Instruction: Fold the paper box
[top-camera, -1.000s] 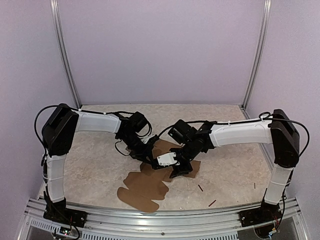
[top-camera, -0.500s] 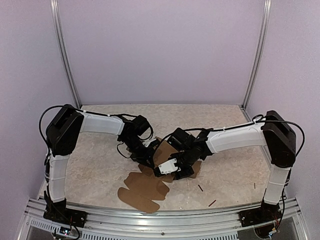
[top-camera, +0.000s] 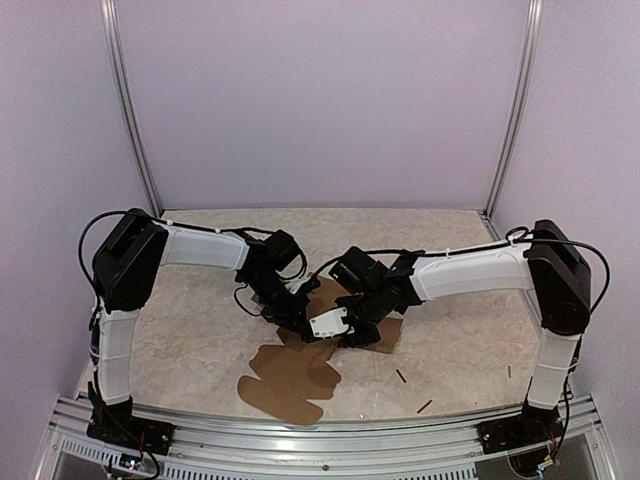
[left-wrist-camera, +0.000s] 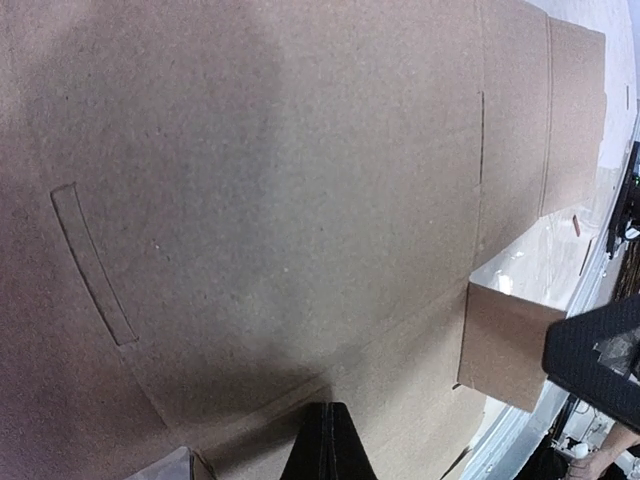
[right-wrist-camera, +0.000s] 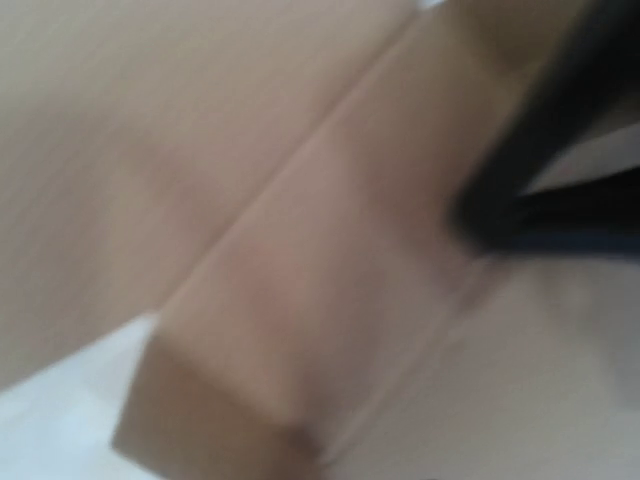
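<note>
Down at the bottom edge of the left wrist view, the left gripper (left-wrist-camera: 325, 445) shows as one dark wedge, its jaws pressed together with no gap. It sits over the paper box (left-wrist-camera: 300, 200), inside its border. Whether a layer of cardboard is pinched between the jaws I cannot tell. The brown sheet fills nearly all of that view, with a curved slit at the left and a straight slit near the top right. One flap stands up from the sheet at the lower right, beside a black shape.

The right wrist view is badly blurred: cardboard (right-wrist-camera: 300, 250) with a folded corner, and a dark form at the upper right. The right gripper's jaw width cannot be made out there.

From above, the left gripper (top-camera: 300, 312) and the right gripper (top-camera: 342, 330) meet tip to tip over the far half of the paper box (top-camera: 290, 380) — the right jaws are hidden here too. The near half lies flat on the table (top-camera: 200, 330), towards the arm bases. Both arms reach inward from their corners. Small dark sticks (top-camera: 424, 407) lie on the table to the right, apart from the cardboard.
</note>
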